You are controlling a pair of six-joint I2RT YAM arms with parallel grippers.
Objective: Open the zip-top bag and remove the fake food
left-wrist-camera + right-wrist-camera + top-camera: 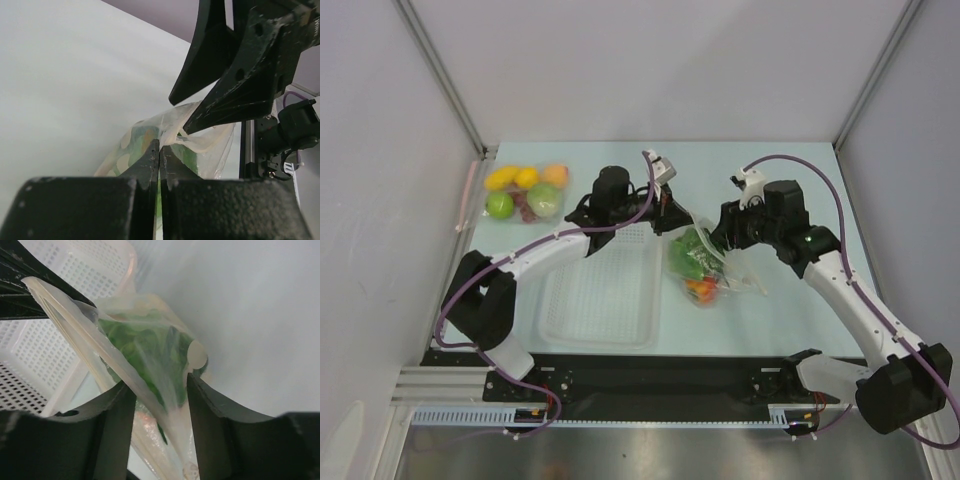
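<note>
**Item:** zip-top bag (704, 264), clear and crinkled, on the table (790, 320) just right of the white basket (560, 325). Its top edge was raised between the two arms.

**Contents:** fake food, all inside the bag. Green lettuce (145, 345) sat uppermost, a red tomato (701, 290) toward the lower end.

**Left gripper** (159, 150): fingers pressed together on the bag's rim strip, only a thin seam between them.

**Right gripper** (160, 382): jaws part-way apart, straddling the opposite wall of the bag. Film lay between them but was not pinched.

**Elsewhere:** fruit pouch (525, 192) at the far left, well apart.

**Step, as judged:** parting the seal; nothing removed yet.

**Risks:**
- If the right jaws closed over both walls rather than one, the pull would drag the whole bag and the zip would hold.
- Slick film could slide out of the left pinch under tension.
- Should the seal give suddenly, the bag might tip and the tomato roll off across the table — or the lettuce wedge in the mouth.
</note>
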